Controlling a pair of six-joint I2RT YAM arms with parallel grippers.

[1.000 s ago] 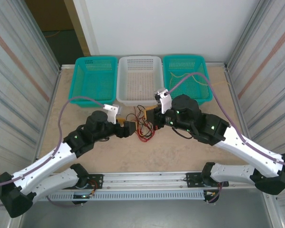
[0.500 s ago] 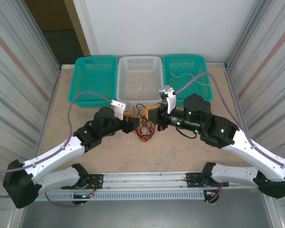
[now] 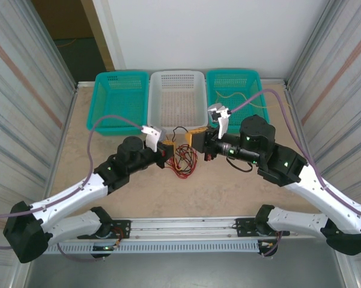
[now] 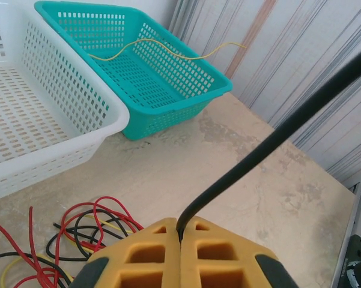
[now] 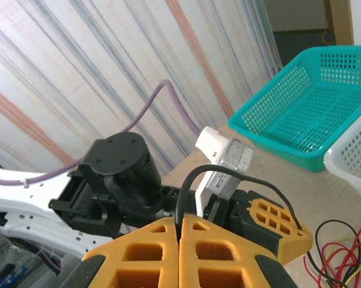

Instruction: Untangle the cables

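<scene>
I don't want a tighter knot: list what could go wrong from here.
1. Left gripper and right gripper are each shut on a black cable; pulling apart may drag or tighten the tangle of red, black and yellow wires.
2. The grippers sit close together near the white basket; they could knock each other or it.

Left pincer (image 3: 168,150) closed on a cable and right pincer (image 3: 198,139) lifted its cable.

My left arm (image 3: 66,201) and right arm (image 3: 315,189) are white shells with black joints, with small green lights on those farthest from the rail (image 3: 186,223). A lavender cable (image 3: 89,141) trails from each. My fingers (image 4: 219,258) are yellow-orange blocks with triangular cut-outs and grey corners.
</scene>
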